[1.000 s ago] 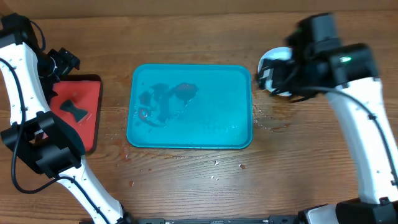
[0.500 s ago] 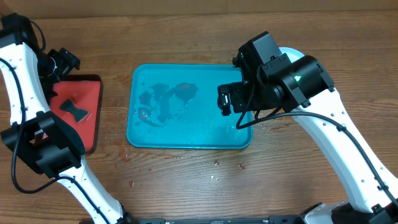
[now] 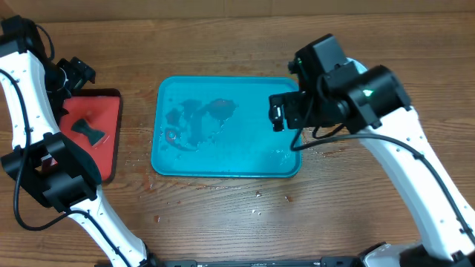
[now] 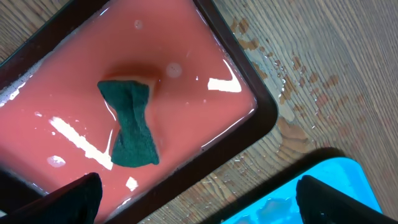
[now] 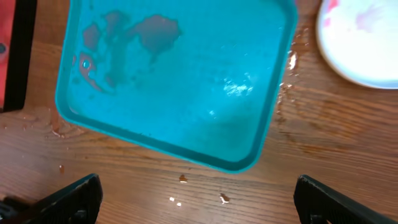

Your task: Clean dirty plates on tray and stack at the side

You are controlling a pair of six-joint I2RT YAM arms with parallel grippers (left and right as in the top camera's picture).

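Observation:
The teal tray (image 3: 223,126) lies at the table's middle with dark wet smears on its left half and no plate on it. It also shows in the right wrist view (image 5: 174,81) and as a corner in the left wrist view (image 4: 280,204). A pale plate (image 5: 364,40) with faint pink smears lies on the table right of the tray; the right arm hides it in the overhead view. My right gripper (image 3: 286,117) (image 5: 205,202) is open and empty above the tray's right edge. My left gripper (image 3: 74,74) (image 4: 208,205) is open and empty over the red tray.
A red tray with a dark rim (image 3: 104,111) (image 4: 186,81) lies left of the teal tray and holds a dark green sponge (image 3: 87,131) (image 4: 130,124). Water drops and small crumbs (image 5: 202,198) dot the wood in front of and around the teal tray.
My right arm has swung left from the plate beside the tray to over the tray's right edge, then drifted slightly back up and right. The left arm has not moved.

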